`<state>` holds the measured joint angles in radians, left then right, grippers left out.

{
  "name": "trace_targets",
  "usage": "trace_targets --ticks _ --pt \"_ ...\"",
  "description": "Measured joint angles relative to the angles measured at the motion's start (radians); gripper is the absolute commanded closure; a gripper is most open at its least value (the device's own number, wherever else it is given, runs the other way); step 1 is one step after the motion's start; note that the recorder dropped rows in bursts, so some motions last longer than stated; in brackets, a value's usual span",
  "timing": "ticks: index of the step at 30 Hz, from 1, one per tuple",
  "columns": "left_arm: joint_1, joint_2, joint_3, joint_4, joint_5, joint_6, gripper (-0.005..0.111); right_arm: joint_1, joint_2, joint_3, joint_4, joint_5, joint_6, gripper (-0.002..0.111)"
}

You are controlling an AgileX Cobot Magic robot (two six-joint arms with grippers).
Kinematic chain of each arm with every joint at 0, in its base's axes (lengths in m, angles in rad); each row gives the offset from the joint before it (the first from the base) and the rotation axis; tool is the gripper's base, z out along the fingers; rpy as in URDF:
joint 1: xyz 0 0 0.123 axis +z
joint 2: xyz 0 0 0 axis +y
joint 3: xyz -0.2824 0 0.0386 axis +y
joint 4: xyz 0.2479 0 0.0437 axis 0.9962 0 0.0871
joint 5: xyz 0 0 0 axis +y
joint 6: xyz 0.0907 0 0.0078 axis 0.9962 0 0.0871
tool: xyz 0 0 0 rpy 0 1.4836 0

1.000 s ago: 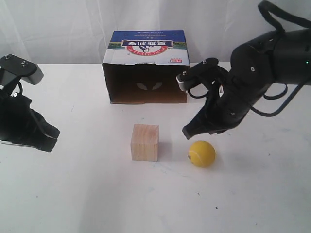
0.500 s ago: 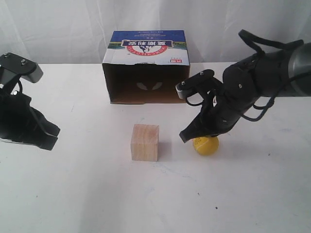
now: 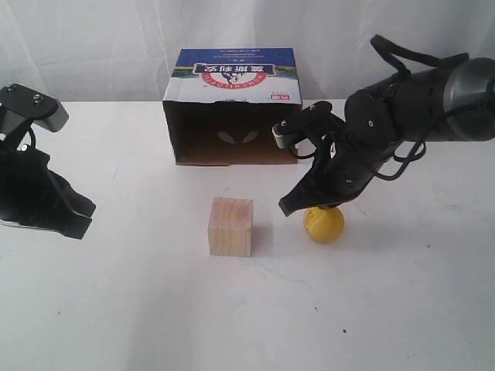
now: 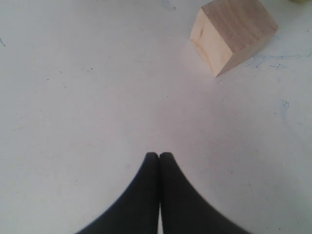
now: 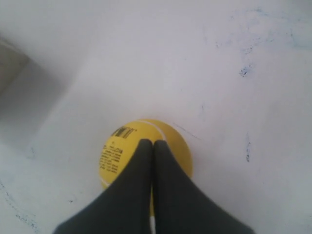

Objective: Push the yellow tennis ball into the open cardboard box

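Yellow tennis ball [image 5: 117,158] shows black print only in the wrist view, beneath right hand [image 5: 153,142] pressed together

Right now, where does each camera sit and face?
Exterior: off the arms, facing the open cardboard box across the table; both arms show.
Left wrist: behind the shut left gripper, looking down at table and the wooden cube.
Right wrist: behind the shut right gripper, looking down onto the yellow tennis ball.
Shared: exterior and left wrist both show that cube.

right end effector [image 3: 291,206] lowered onto yellow tennis ball [image 3: 325,228], ball shifted slightly
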<state>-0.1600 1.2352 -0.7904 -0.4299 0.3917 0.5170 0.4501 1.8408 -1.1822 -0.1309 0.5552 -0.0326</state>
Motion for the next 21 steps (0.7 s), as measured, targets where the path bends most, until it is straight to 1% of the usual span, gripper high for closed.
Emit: trace_targets --ticks 9,13,17,21 --pt "0.000 0.000 0.000 0.000 -0.006 0.000 0.107 0.000 0.017 -0.118 0.004 0.051 -0.030 0.108" --pt "0.000 0.000 0.000 0.000 -0.006 0.000 0.107 0.000 0.017 -0.180 0.006 0.125 -0.043 0.108" --pt "0.000 0.000 0.000 0.000 -0.006 0.000 0.107 0.000 0.017 -0.193 0.002 0.235 -0.047 0.108" --pt "0.000 0.000 0.000 0.002 -0.006 0.000 0.107 0.000 0.008 -0.173 -0.002 0.282 -0.047 0.108"
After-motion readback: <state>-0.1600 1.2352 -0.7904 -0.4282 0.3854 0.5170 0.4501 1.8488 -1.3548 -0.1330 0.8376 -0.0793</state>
